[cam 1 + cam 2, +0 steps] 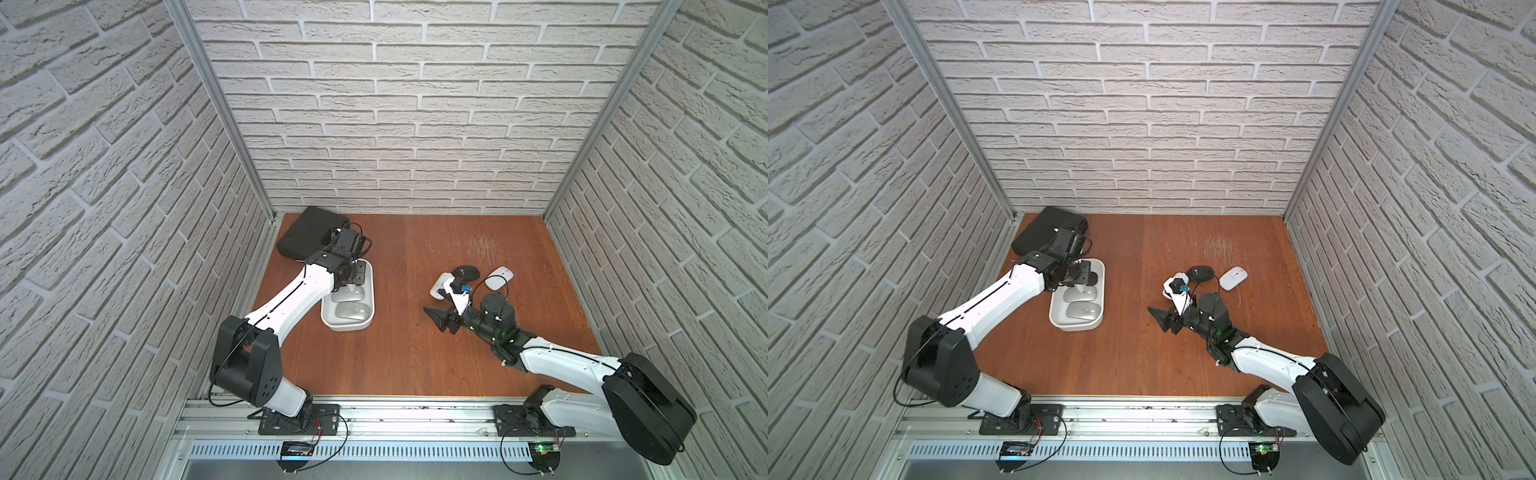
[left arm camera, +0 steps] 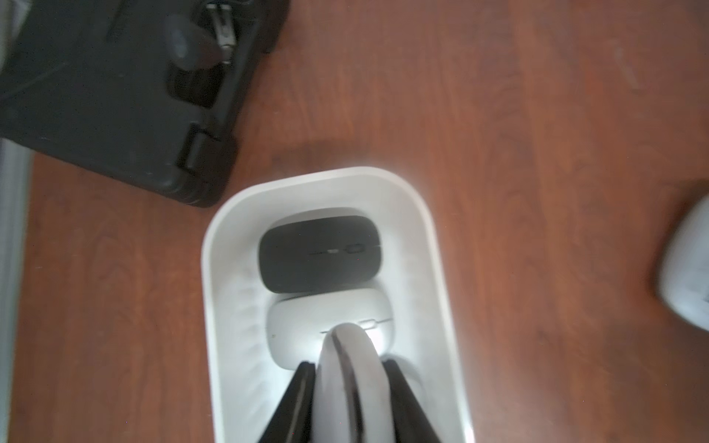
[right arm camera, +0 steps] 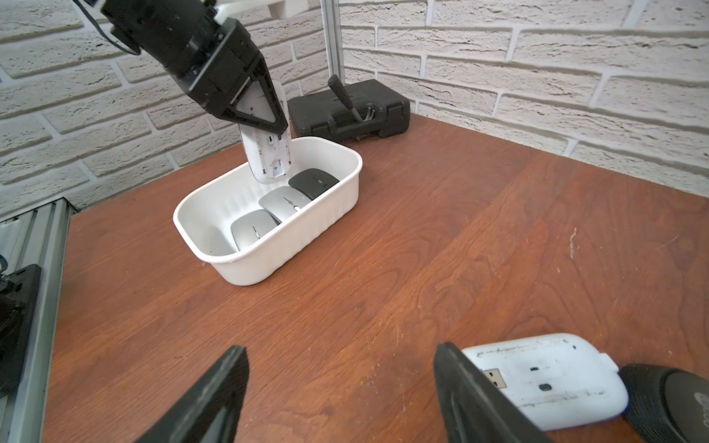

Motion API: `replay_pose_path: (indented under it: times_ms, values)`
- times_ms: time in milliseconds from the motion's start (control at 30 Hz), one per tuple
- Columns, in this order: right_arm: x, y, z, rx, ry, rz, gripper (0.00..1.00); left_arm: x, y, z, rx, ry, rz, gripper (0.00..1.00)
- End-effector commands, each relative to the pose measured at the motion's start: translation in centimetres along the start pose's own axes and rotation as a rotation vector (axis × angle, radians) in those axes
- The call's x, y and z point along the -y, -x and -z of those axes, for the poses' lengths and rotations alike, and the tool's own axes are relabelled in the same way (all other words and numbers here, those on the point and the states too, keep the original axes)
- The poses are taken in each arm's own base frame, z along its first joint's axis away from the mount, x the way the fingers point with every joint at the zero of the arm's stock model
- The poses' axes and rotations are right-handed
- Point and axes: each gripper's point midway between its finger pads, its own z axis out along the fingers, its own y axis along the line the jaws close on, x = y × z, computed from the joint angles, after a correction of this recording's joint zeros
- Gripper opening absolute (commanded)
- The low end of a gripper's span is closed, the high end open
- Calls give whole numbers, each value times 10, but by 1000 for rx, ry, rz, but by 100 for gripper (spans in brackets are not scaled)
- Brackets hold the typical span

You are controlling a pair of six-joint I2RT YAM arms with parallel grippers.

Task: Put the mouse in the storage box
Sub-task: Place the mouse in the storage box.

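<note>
Conceivably the white mouse [image 3: 268,157] clamped in the left gripper [image 3: 278,122] drops onto the farther silver mouse [image 3: 286,201], bouncing out of the storage box [image 3: 268,249]; right gripper [image 3: 341,351] wide open, empty.

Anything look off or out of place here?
Yes: the white mouse beside the open right gripper lies upside down on the table, and its exposed underside looks scuffed and dirty. The tabletop near it is scratched.
</note>
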Motion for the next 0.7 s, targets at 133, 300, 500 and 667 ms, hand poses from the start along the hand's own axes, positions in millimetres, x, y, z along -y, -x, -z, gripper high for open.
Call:
replay_pose_path:
  times_ms: [133,300,500,667]
  values:
    - [-4,19,-2,48,19,3,80,-38,19,-28,-1,280,-124,0]
    - [-5,19,-2,48,19,5,80,-40,28,-49,-6,346,-214,0]
    - [-5,19,-2,42,22,8,80,-40,32,-67,-16,380,-268,0]
    - [-5,20,-3,36,23,8,80,-35,37,-78,-5,370,-284,4]
